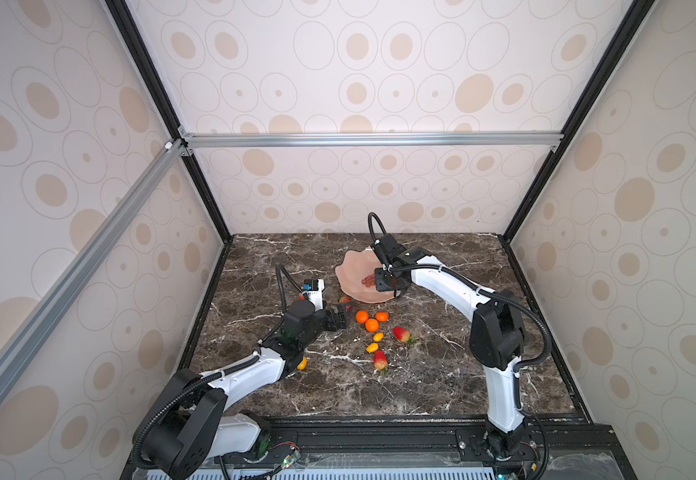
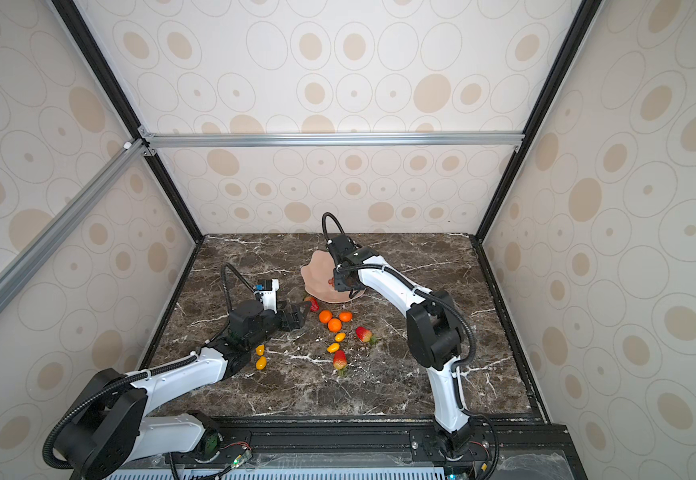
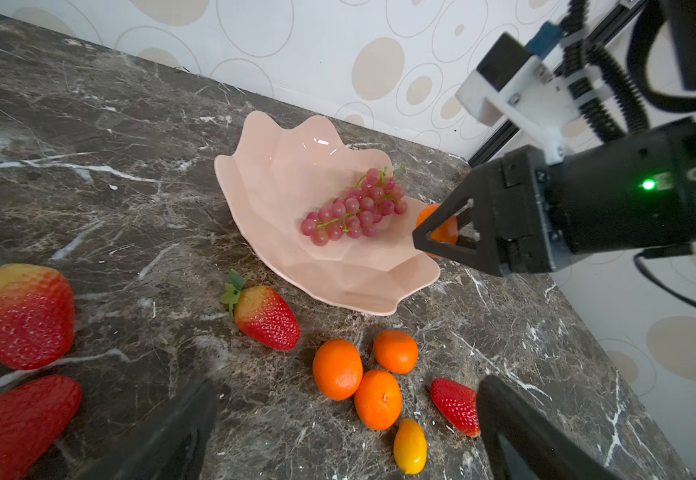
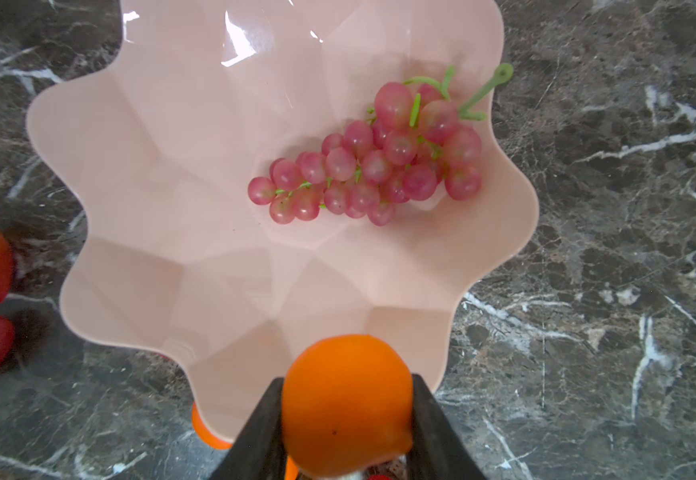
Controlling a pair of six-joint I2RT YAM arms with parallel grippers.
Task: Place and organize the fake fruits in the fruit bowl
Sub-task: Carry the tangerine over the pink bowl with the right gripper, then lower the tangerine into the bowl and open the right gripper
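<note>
Your right pincer [image 4: 346, 419] is clamped on a tangerine [image 4: 346, 395] over the fruit bowl [image 4: 138, 174] rim at 4 o'clock; in both top views the pincer mostly hides it. Your left pincer [image 1: 344, 315] gapes wide at the bowl's 7 o'clock, its arm [image 1: 254, 370] half-covering a yellow fruit [image 1: 302, 364].

top views: both looking down from high over the front edge at the whole marble tabletop [image 1: 421, 382].
left wrist: looking low and slantwise at the fruit bowl [image 3: 279, 178], near.
right wrist: looking straight down into it, very near.
shared: both wrists catching the grape bunch [image 3: 354, 212].
</note>
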